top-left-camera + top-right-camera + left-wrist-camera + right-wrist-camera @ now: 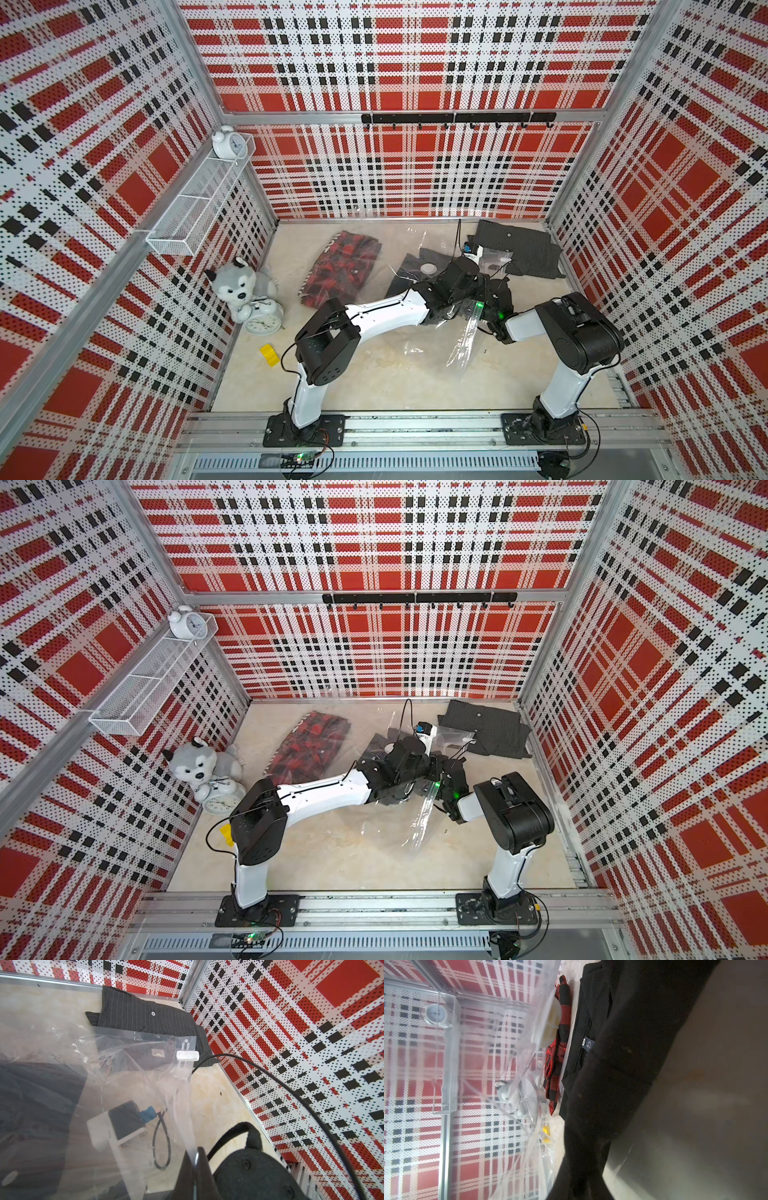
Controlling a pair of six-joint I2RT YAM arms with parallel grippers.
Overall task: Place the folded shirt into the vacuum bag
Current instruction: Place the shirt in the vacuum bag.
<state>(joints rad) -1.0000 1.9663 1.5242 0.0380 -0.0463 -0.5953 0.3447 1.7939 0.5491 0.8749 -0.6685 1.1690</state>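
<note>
Left wrist, grip: left gripper (pixel 196 1160) pinched together on the vacuum bag (pixel 133 1076) rim; judged best held high and taut, mouth gaping.
Right wrist, contents: black folded shirt (pixel 580 1022) lies flat, apparently inside the bag; red plaid shirt (pixel 560 1057) beside it.
Top view, right gripper (pixel 455 274): buried at the mouth; cannot tell its claw's state.
Top view, wire basket (pixel 183 224): holds white alarm clock (pixel 226 143).
</note>
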